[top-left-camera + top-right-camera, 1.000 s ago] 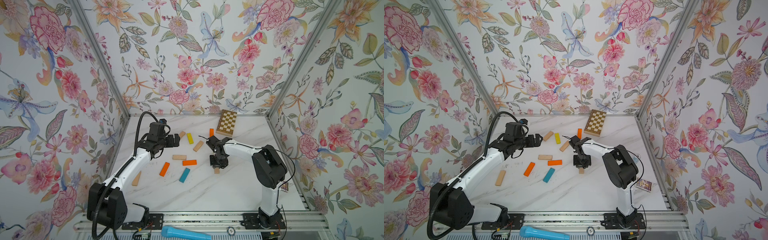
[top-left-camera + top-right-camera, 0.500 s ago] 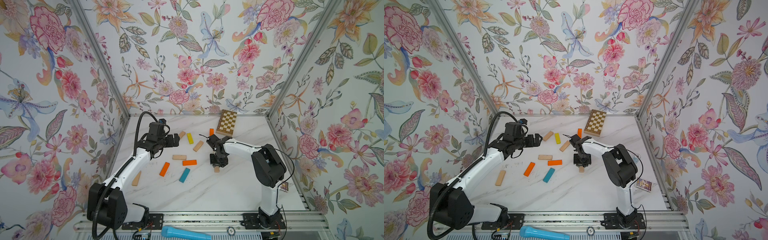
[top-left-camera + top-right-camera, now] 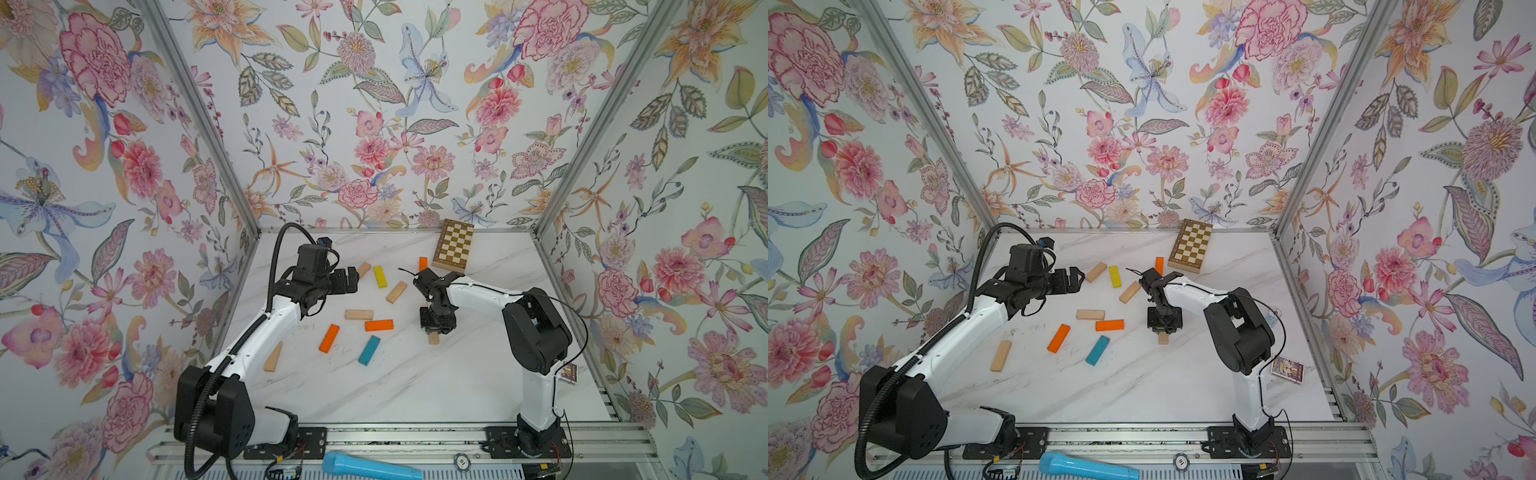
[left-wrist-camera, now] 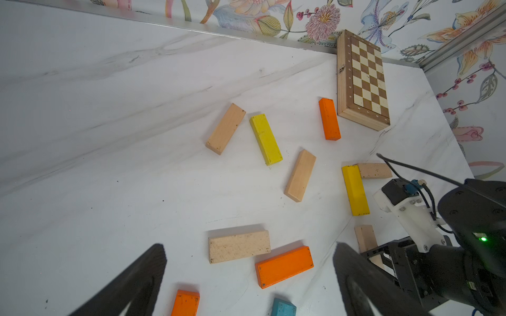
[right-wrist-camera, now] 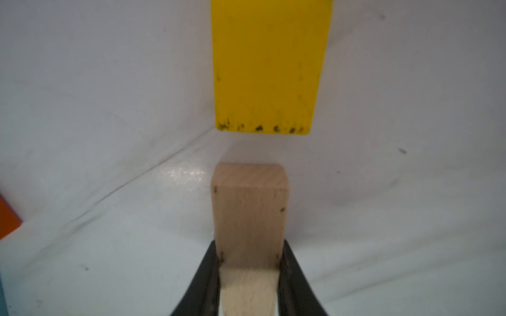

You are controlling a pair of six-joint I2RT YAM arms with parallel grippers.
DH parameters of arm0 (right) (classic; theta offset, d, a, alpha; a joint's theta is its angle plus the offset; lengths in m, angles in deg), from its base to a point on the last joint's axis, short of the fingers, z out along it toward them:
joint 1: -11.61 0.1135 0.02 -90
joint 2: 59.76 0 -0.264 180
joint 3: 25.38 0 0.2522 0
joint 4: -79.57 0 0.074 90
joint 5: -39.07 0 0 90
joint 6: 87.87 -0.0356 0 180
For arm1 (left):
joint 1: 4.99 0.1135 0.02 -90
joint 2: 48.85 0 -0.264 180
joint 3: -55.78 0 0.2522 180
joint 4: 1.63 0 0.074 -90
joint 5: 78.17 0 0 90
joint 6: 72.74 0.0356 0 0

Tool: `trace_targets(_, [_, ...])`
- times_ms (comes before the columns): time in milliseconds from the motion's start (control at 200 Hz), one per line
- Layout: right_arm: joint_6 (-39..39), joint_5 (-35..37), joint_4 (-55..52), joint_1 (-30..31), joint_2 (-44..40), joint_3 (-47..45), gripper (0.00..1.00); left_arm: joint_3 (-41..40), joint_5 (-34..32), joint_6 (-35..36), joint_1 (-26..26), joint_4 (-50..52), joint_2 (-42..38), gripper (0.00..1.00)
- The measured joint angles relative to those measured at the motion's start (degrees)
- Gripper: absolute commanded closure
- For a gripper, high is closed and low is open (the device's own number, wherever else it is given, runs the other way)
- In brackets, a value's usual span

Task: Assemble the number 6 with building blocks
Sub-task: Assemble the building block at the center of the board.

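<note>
Right wrist view: right gripper clamped on a beige block near the middle of the bench, its end just short of the yellow block. Risk: a forward push would shunt that yellow block askew. The left gripper gapes wide, empty.

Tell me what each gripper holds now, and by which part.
The right gripper is shut on a beige block, clamped by its long sides, one end sticking out past the jaws. The left gripper is open and holds nothing.
</note>
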Motion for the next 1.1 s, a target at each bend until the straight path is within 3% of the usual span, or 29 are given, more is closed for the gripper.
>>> trace_targets(290, [0.0,-0.2,0.0,-0.3,0.1,0.1,0.71,0.0,0.1,0.0,0.1,-0.2,-0.1,0.01])
trace_targets(525, [0.3,-0.7,-0.2,-0.3,0.3,0.4,0.55,-0.3,0.3,0.2,0.2,-0.4,-0.5,0.01])
trace_targets(861, [1.6,2.1,0.1,-0.5,0.0,0.5,0.46,-0.4,0.4,0.5,0.7,-0.4,-0.9,0.01])
trace_targets(1096, [1.4,6.9,2.5,2.3,-8.5,-7.5,0.43,-0.5,0.4,0.8,0.7,-0.4,-1.6,0.01])
